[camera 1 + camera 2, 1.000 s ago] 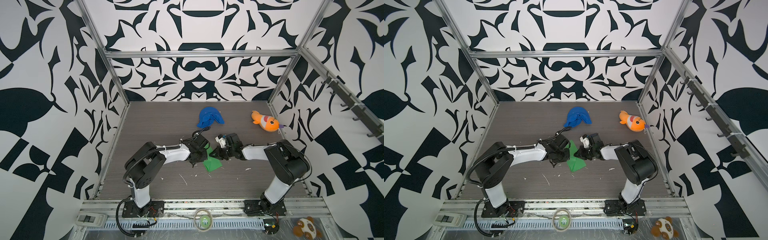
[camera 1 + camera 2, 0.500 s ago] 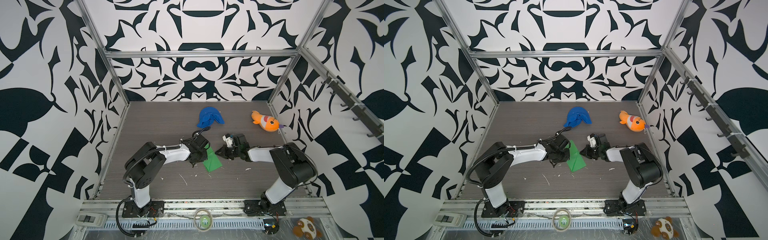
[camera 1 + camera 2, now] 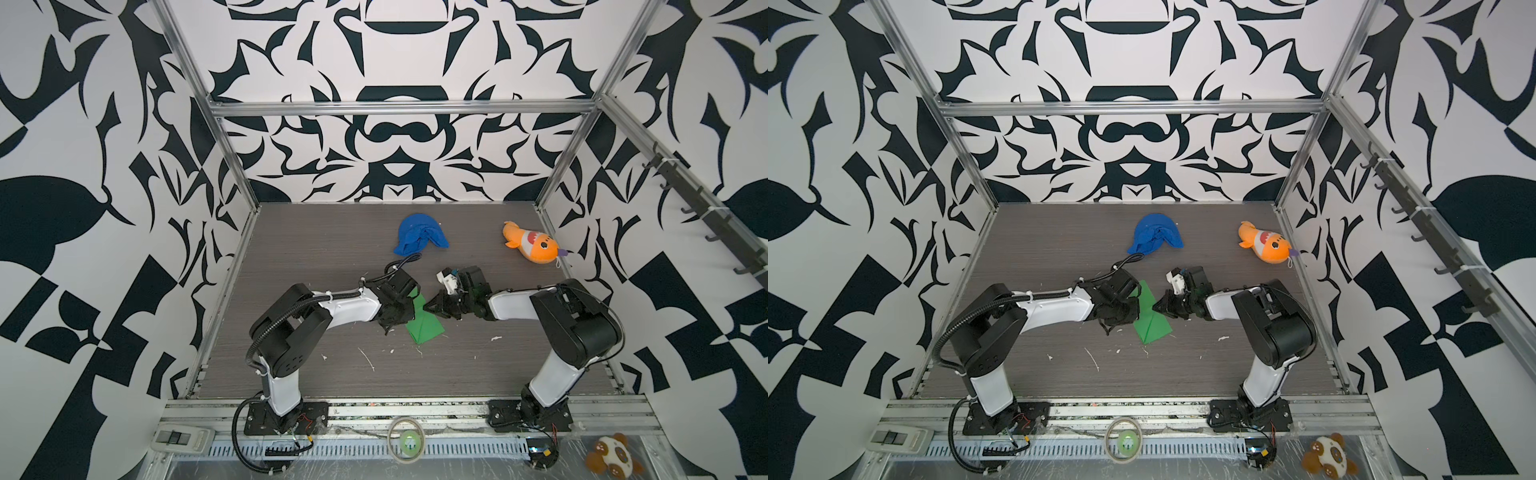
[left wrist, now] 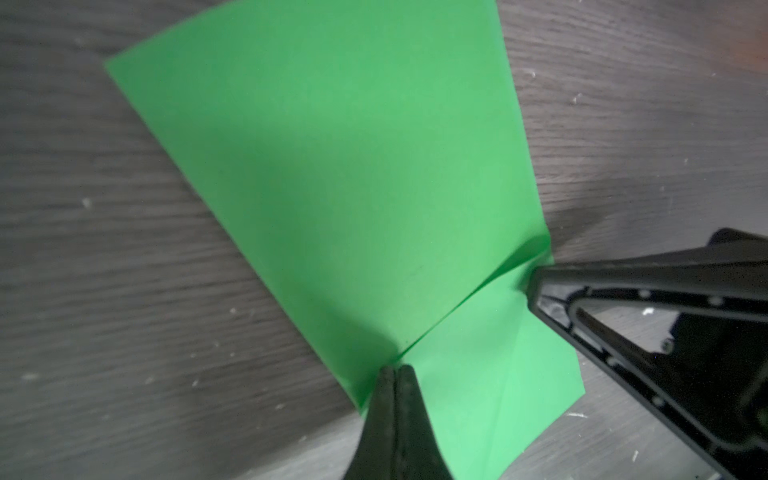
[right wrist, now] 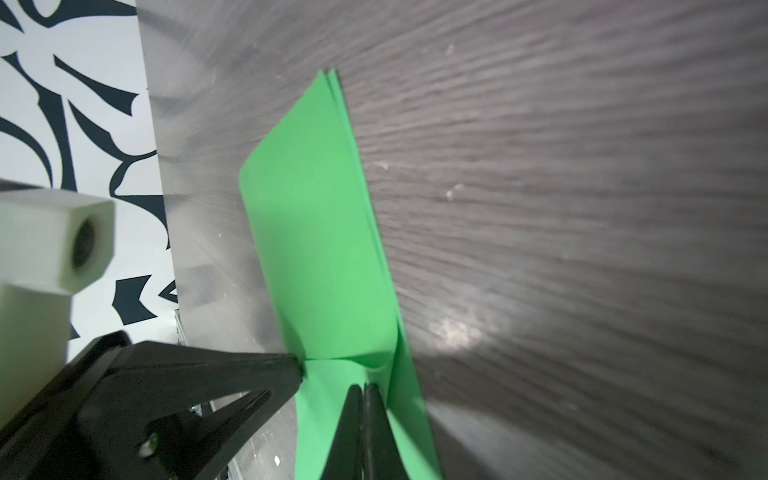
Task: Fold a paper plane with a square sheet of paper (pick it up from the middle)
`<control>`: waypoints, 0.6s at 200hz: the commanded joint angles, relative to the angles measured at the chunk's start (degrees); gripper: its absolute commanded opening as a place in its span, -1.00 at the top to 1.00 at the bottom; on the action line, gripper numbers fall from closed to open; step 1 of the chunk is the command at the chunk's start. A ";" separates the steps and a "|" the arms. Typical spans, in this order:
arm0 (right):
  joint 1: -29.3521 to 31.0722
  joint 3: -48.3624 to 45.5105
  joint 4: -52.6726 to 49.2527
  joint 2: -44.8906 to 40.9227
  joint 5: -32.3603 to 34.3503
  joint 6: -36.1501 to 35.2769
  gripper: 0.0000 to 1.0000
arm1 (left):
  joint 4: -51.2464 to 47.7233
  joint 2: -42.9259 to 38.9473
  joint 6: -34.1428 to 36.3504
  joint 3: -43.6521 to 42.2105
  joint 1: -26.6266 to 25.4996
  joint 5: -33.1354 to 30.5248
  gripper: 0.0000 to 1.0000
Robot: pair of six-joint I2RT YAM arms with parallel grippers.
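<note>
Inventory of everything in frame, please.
sheet of paper: 1, green, partly folded, table centre
cloth: 1, blue, table back centre
plush fish: 1, orange, table back right
scraps: several, white, table front
table: 1, dark wood-grain
plush toy: 1, brown-white, front right, off table
ring: 1, pale, green centre, front rail
switch box: 1, white, front left
left gripper: 1, black, fingers shut, tip on paper
right gripper: 1, black, fingers shut, tip on paper

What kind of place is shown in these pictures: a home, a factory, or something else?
Most likely a robot test booth in a laboratory: a left arm and a right arm stand at the front of a table, inside a metal frame with black-and-white patterned walls.
</note>
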 commanded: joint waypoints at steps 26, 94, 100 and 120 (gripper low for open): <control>-2.06 -1.89 1.52 -3.14 8.60 5.51 0.93 | -4.46 1.90 0.25 -1.10 -0.05 -1.64 1.00; 4.96 -5.12 0.24 -13.54 3.51 7.58 0.94 | -4.00 2.18 0.22 -0.86 -0.06 -1.65 1.00; 5.89 -5.43 0.67 -13.55 3.29 8.28 0.94 | -3.97 2.17 0.18 -0.91 -0.05 -1.72 1.00; 8.30 -5.85 2.39 -12.99 2.63 9.78 0.94 | -4.07 2.11 0.18 -0.88 -0.05 -1.72 1.00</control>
